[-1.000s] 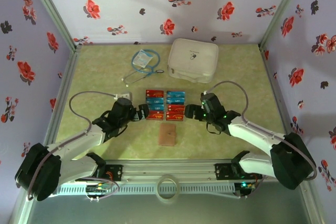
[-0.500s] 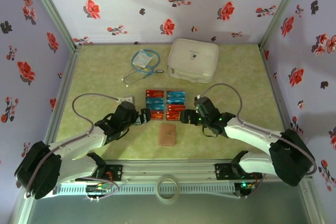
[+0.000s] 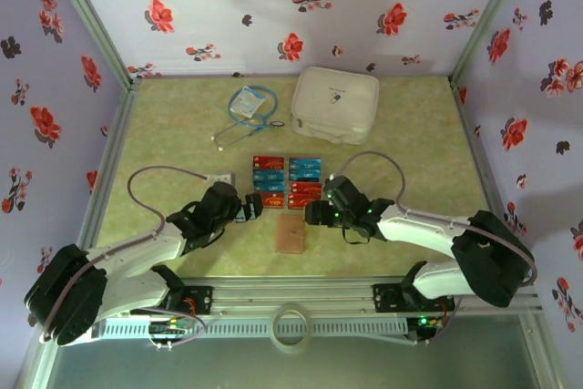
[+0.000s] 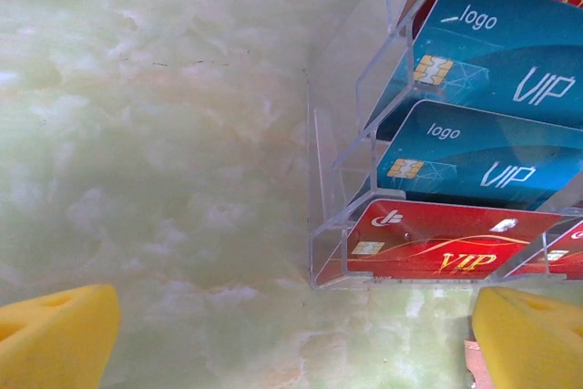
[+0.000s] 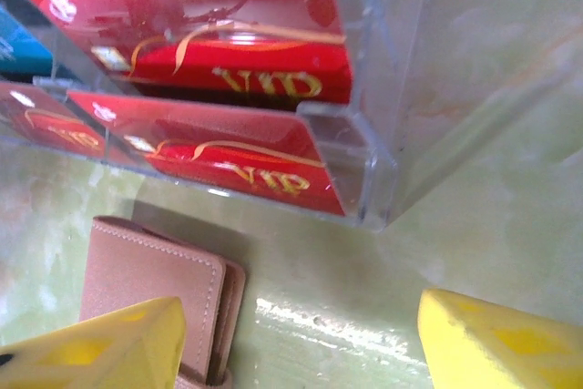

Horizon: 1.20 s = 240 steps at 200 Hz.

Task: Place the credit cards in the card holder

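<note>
The credit cards [image 3: 287, 181], red and blue, stand in two columns in a clear stepped rack [image 4: 332, 179] at mid table. The left wrist view shows blue cards [image 4: 474, 157] above a red card [image 4: 446, 243]. In the right wrist view are red cards [image 5: 237, 157]. The tan card holder [image 3: 291, 234] lies shut and flat just in front of the rack. My left gripper [image 3: 253, 206] is open at the rack's near left corner, yellow fingertips [image 4: 55, 334] over bare table. My right gripper [image 3: 311, 213] is open at the near right corner, one fingertip [image 5: 91, 348] over the holder's [image 5: 155, 280] edge.
A big white zip case [image 3: 335, 103] sits at the back right, and a blue stethoscope [image 3: 248, 111] at the back middle. Flowered walls close in the table on three sides. A tape roll [image 3: 291, 329] lies on the rail between the arm bases.
My right gripper has slid left and nearer, from beside the rack down to the holder's corner, and its jaws have narrowed somewhat. My left gripper has drifted slightly nearer.
</note>
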Available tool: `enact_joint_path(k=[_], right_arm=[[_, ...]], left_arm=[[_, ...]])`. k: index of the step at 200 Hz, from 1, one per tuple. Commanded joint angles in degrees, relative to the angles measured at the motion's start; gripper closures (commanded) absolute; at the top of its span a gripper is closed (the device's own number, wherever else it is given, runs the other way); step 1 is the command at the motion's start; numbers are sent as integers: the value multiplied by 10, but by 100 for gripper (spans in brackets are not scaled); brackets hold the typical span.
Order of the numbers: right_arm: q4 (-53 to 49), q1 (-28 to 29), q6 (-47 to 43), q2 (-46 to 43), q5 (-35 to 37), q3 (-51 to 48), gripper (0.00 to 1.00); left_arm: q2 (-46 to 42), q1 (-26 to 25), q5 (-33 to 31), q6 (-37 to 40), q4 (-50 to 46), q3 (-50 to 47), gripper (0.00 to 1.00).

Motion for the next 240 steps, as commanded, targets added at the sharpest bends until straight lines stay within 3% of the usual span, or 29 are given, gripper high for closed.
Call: enact_joint_path(k=[1, 134, 240], right_arm=[[14, 19, 20, -2, -5, -8, 33], [24, 75, 52, -22, -27, -39, 40], [70, 92, 63, 24, -44, -32, 43]], left_arm=[[-14, -8, -16, -11, 3, -6, 0], [9, -38, -18, -16, 17, 3, 0], [41, -61, -27, -23, 31, 13, 0]])
